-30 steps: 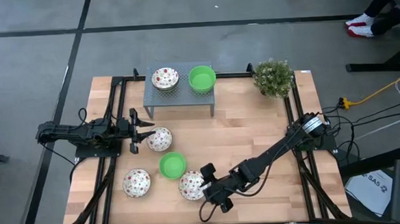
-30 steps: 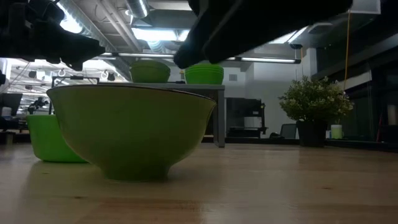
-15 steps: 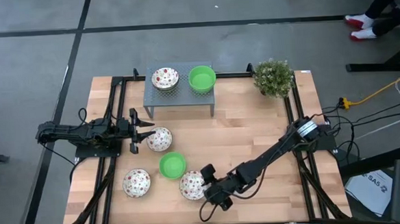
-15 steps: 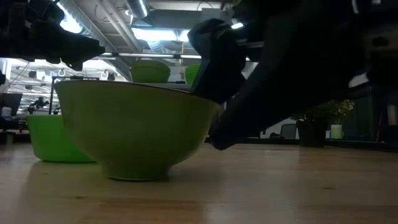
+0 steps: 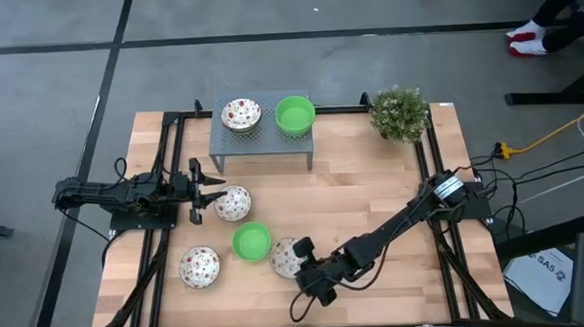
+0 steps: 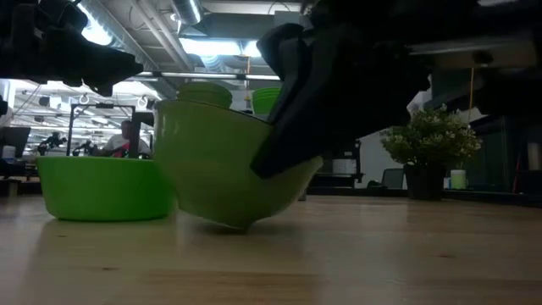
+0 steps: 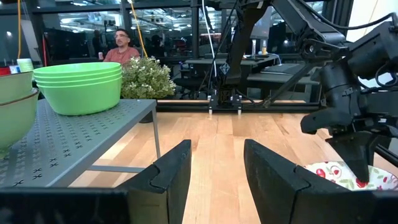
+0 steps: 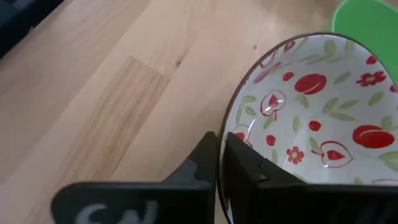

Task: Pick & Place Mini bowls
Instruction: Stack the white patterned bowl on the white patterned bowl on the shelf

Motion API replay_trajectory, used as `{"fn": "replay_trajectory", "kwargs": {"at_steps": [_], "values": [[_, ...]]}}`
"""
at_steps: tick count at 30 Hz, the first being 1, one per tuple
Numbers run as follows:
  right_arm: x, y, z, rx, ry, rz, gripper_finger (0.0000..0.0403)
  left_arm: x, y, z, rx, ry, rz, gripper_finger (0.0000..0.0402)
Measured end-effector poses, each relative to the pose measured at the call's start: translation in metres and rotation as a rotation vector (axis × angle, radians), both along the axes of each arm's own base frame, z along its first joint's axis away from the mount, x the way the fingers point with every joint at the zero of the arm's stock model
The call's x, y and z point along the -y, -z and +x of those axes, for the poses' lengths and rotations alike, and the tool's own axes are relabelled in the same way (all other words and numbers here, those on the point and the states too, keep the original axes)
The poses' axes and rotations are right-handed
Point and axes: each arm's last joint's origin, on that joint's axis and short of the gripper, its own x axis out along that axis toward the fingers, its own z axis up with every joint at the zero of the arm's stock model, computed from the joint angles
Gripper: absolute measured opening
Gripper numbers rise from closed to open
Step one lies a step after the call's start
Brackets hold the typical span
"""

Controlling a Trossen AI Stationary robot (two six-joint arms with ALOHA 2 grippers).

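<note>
My right gripper [image 5: 299, 260] is shut on a white mini bowl with red-and-green speckles [image 5: 284, 255] near the table's front middle. The bowl is tipped beside a plain green mini bowl [image 5: 252, 241]. Another speckled bowl [image 5: 199, 266] rests on the table at the front left. A third [image 5: 234, 202] sits just right of my open left gripper [image 5: 199, 191], which touches nothing. On the grey shelf [image 5: 261, 140] stand stacked speckled bowls [image 5: 240, 114] and green bowls [image 5: 294, 114]. My right gripper holds the speckled bowl by its rim [image 8: 225, 138] on the side toward the table's right edge. One finger [image 8: 244, 163] is inside the bowl and the other [image 8: 204, 157] outside. The fingers slant down from the right. The bowl is tilted, its foot [image 6: 240, 224] on the table.
A small bushy plant [image 5: 399, 112] stands at the table's far right corner. Black rails [image 5: 427, 166] run along the table's left and right sides. Bare wood [image 5: 363, 190] lies between the shelf and my right arm. A person shows in the room behind.
My right gripper has come down over the speckled bowl's rim and shut on it. The bowl has tipped onto the edge of its foot and shifted a little to the right and toward the far edge.
</note>
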Motion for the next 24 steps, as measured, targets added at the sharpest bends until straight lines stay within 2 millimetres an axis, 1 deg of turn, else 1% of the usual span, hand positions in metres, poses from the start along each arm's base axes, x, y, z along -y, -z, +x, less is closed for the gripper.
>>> {"fn": "replay_trajectory", "kwargs": {"at_steps": [4,8,14,16,19,24], "values": [[0.001,-0.003,0.000,-0.048,0.052,0.040,0.0029,0.000,0.000,0.000,0.000,0.000,0.000,0.0143],[0.005,-0.008,0.002,-0.099,0.075,0.065,0.0014,0.000,0.000,0.000,0.000,0.000,0.000,0.0143],[0.015,-0.019,0.012,-0.133,0.064,0.109,0.0014,0.000,0.000,0.000,0.000,0.000,0.000,0.0143],[0.018,-0.024,0.017,-0.137,0.055,0.139,0.0014,0.000,0.000,0.000,0.000,0.000,0.000,0.0143],[0.023,-0.030,0.021,-0.153,0.073,0.137,0.0013,0.000,0.000,0.000,0.000,0.000,0.000,0.0143],[0.030,-0.051,0.031,-0.121,0.094,0.150,0.0013,0.000,0.000,0.000,0.000,0.000,0.000,0.0143]]}}
